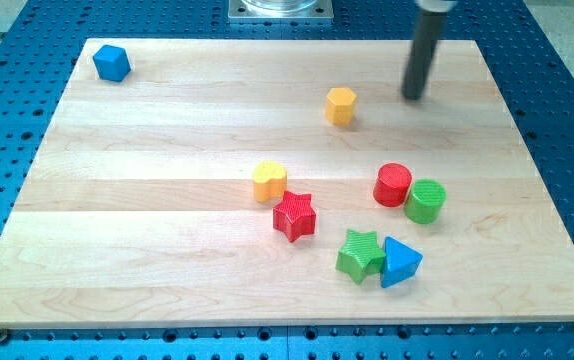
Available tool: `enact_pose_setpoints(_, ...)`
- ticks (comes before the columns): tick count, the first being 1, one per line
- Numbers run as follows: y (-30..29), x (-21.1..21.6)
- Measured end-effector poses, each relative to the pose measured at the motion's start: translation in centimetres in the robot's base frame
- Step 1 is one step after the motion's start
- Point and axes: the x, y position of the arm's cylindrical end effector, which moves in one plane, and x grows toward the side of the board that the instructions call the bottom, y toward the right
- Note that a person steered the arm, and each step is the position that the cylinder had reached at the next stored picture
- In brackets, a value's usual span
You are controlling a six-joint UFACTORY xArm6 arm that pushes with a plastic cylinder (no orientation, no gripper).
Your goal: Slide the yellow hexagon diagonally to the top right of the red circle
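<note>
Yellow hexagon block (341,105) is sitting near the wooden worktop's top edge, up-left of the red circular block (393,185), while my tip (413,97), a bare rod with nothing to close, is hovering to its right, touching nothing, probably mid-repositioning.

Single view: raised, angled down from the near edge onto the whole tabletop (167,130), moderately close; blue perforated base visible around all edges.
</note>
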Motion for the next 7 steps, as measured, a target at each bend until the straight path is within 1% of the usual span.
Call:
enact_pose_setpoints(1, -1.3, -0.6)
enact_pose_setpoints(2, -7.3, -2.7)
enact_pose_setpoints(3, -14.2, -2.1)
enact_pose_setpoints(4, -16.4, 1.1)
enact_pose_setpoints(5, -16.4, 3.6)
enact_pose_setpoints(6, -14.0, 4.9)
enact_pose_setpoints(7, -8.6, 4.2)
